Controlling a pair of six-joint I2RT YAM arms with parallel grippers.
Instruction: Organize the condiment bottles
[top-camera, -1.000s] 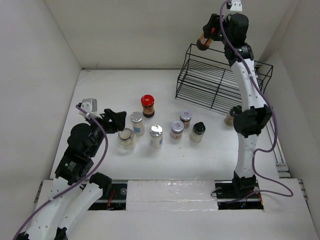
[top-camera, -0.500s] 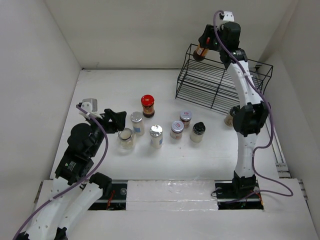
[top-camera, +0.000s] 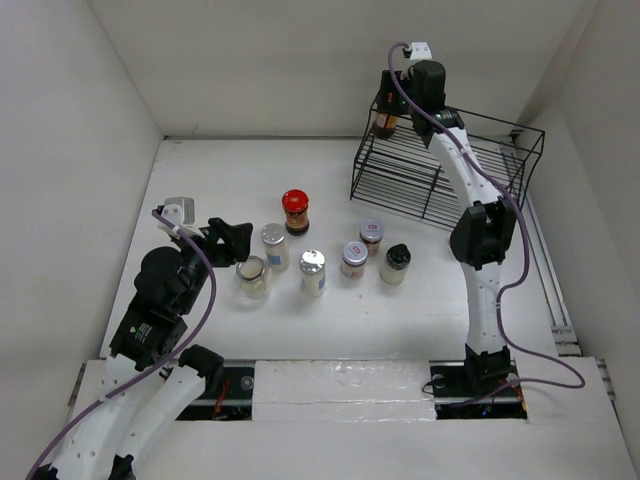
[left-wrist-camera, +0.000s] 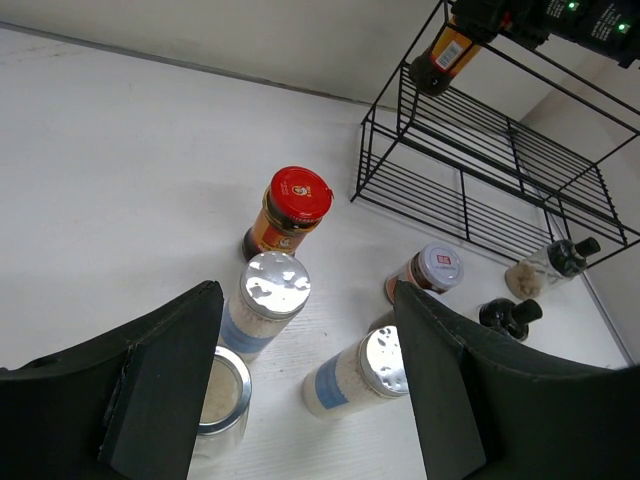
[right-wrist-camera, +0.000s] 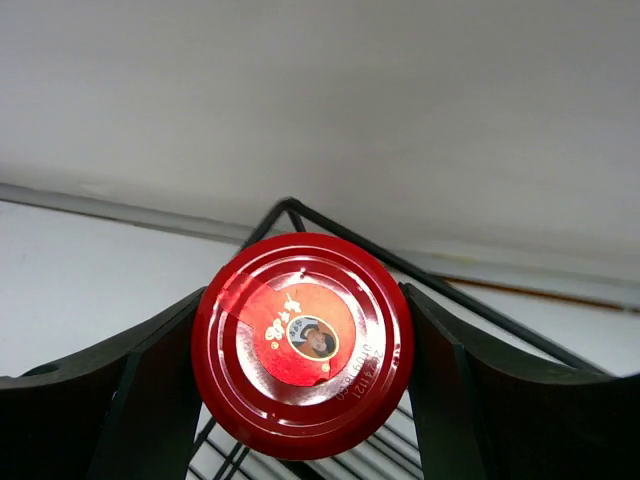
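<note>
A black wire rack (top-camera: 440, 165) with two tiers stands at the upper right of the frame on a white bench (top-camera: 220, 180), close to the back wall (top-camera: 280, 60).

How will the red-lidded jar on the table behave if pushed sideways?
The red-lidded jar stands tall and narrow, so a push near the lid would probably tip it. Its round body would likely roll once down. It looks like smooth glass, so possibly slippery.
</note>
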